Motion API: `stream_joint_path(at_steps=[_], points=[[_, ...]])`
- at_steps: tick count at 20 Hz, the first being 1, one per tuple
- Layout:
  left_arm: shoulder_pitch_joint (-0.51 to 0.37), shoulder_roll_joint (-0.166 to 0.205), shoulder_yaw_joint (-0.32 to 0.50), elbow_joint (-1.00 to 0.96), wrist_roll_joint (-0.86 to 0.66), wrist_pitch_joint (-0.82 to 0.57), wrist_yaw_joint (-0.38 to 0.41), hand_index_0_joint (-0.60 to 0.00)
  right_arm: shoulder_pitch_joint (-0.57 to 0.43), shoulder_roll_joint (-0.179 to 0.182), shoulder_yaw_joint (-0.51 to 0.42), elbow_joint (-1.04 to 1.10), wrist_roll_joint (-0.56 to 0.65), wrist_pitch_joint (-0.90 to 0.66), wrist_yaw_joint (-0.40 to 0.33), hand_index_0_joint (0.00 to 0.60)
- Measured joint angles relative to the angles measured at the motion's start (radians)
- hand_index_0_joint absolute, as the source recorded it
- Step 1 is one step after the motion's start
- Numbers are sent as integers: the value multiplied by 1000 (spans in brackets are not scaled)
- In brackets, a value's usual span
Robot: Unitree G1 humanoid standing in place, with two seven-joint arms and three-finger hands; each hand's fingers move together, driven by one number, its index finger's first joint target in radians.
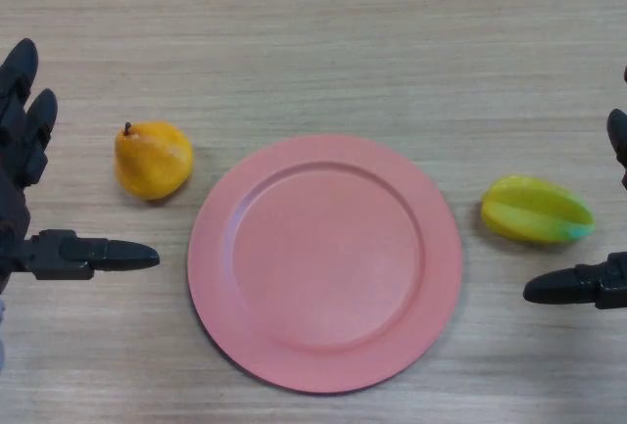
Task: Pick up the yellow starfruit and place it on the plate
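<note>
A yellow starfruit [536,210] with a greenish tip lies on the wooden table to the right of a pink plate [245,318]. The plate sits in the middle and holds nothing. My right hand [586,285] is at the right edge, open, its thumb pointing left just below the starfruit, apart from it. My left hand [34,189] is at the left edge, open, fingers up and thumb pointing right, holding nothing.
A yellow-orange pear [152,159] with a dark stem lies left of the plate, between it and my left hand. The wooden table [323,42] stretches across the far side.
</note>
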Motion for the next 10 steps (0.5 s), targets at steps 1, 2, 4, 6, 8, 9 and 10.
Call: stream_joint_path(at_steps=[1,2,4,6,8,9,10], points=[[0,0,0,0,-1,-9,0,0,0,0,6,0,-1,0,0,0],[-1,0,0,0,-2,-10,0,0,0,0,12,0,-1,0,0,0],[-2,0,0,0,-2,-10,0,0,0,0,13,0,-1,0,0,0],[-2,0,0,0,-2,-14,0,0,0,0,13,0,-1,0,0,0],[-3,0,0,1,-3,-17,0,0,-7,-1,13,30,-25,-11,0,0],[-3,1,0,3,-3,-19,0,0,-16,-4,13,54,-85,-25,0,0],[-3,1,0,5,-3,-20,2,0,-28,-11,13,84,-107,-48,0,0]])
